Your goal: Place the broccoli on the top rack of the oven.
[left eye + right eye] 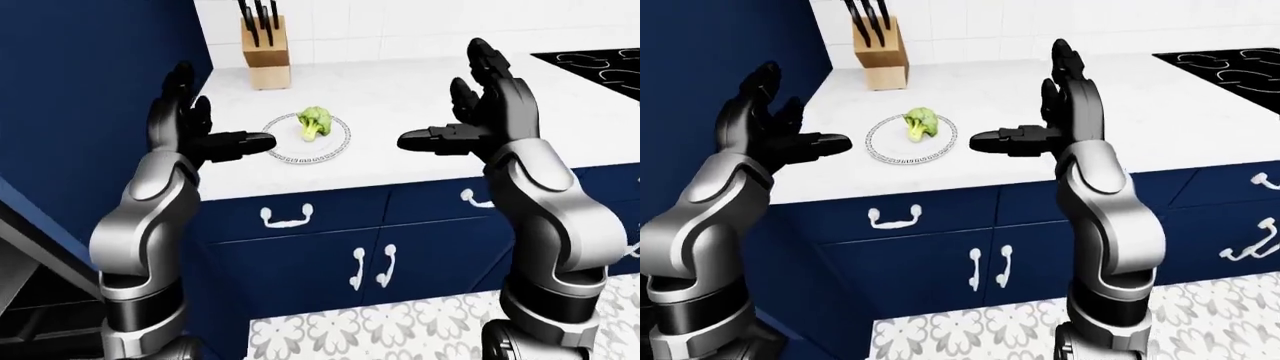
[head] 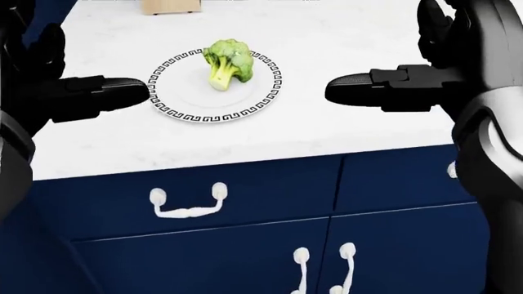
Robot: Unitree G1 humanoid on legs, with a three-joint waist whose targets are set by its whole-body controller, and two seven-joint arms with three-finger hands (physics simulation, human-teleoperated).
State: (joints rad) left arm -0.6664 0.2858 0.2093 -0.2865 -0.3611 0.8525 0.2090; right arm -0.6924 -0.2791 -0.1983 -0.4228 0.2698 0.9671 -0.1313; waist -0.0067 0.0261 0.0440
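Observation:
The green broccoli (image 2: 225,63) lies on its side on a white plate (image 2: 192,95) with a black patterned rim, on the white counter (image 2: 327,135). My left hand (image 1: 205,120) is raised to the left of the plate, fingers up and thumb pointing toward it, open and empty. To the plate's right, my right hand (image 1: 462,109) is held the same way, also open and empty. Both hands hover over the counter's near edge, apart from the plate. An oven rack shows at the lower left.
A wooden knife block (image 1: 266,49) stands at the wall beyond the plate. A black stove top (image 1: 595,64) lies at the right. Blue drawers and doors with white handles (image 2: 186,205) are below the counter. A tall blue cabinet (image 1: 90,90) rises at the left, above patterned floor tiles (image 1: 380,326).

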